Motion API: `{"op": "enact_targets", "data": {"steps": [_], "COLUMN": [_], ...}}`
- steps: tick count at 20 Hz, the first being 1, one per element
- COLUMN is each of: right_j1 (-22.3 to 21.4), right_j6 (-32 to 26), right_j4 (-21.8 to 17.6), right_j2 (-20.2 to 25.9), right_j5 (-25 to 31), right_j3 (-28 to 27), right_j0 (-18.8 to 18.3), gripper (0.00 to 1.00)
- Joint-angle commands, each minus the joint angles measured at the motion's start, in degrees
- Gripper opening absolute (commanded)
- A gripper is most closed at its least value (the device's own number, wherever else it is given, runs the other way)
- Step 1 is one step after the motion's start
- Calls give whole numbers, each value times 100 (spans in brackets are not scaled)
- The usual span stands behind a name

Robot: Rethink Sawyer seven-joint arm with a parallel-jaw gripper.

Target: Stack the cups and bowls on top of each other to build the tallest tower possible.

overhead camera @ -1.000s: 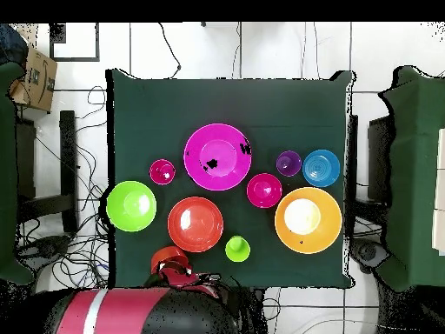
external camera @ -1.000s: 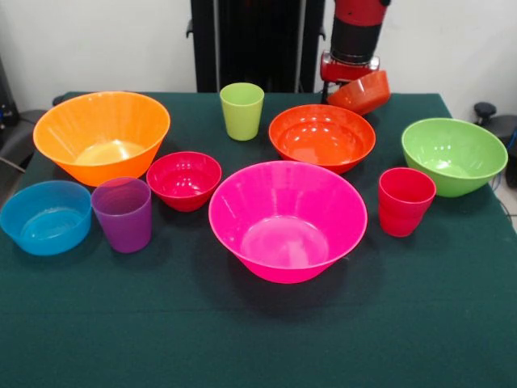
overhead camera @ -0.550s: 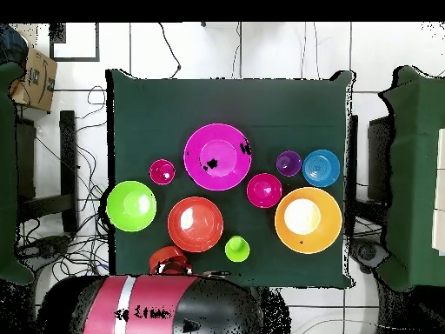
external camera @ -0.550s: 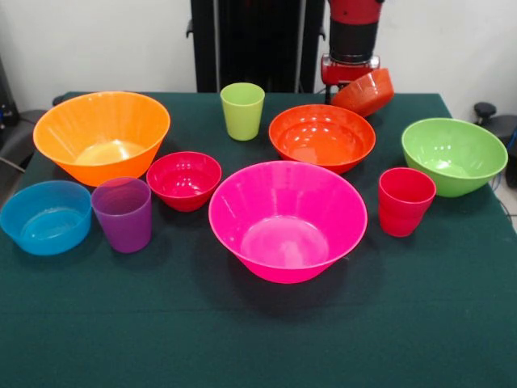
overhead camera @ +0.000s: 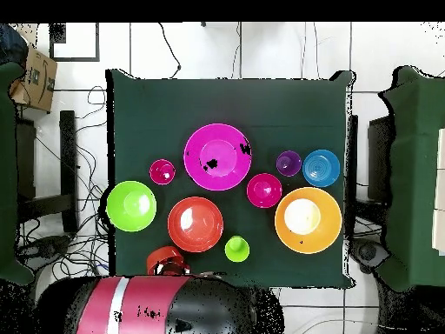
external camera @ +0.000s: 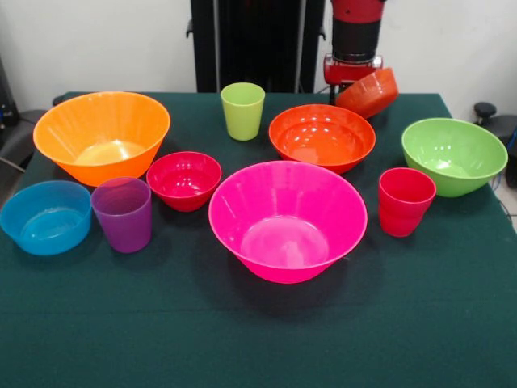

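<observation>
My gripper (external camera: 355,78) hangs over the table's back edge, shut on the small orange bowl (external camera: 370,92), which is tilted and held clear of the cloth; from overhead the bowl (overhead camera: 165,259) peeks out beside the arm. The wide pink bowl (external camera: 287,218) stands alone in the middle with nothing in it. Around it stand the orange-red bowl (external camera: 321,136), green bowl (external camera: 454,153), yellow-orange bowl (external camera: 102,133), red bowl (external camera: 184,179) and blue bowl (external camera: 46,216). The lime cup (external camera: 242,110), purple cup (external camera: 123,214) and red cup (external camera: 405,200) stand upright, each apart from the bowls.
The green table cloth (external camera: 258,339) runs wide in front of the pink bowl. Cables lie on the tiled floor around the table (overhead camera: 226,100), and a cardboard box (overhead camera: 35,76) sits off one corner.
The small orange bowl has shifted slightly right in the front view. The other bowls and cups have stayed put.
</observation>
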Motion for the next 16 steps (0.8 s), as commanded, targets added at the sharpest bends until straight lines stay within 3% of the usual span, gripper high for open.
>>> {"op": "enact_targets", "data": {"steps": [1, 16], "right_j1": [333, -86], "right_j6": [1140, 901], "right_j4": [713, 919], "right_j2": [740, 380], "right_j5": [-485, 359], "right_j3": [-1346, -1258], "right_j0": [408, 628], "gripper": [0, 0]}}
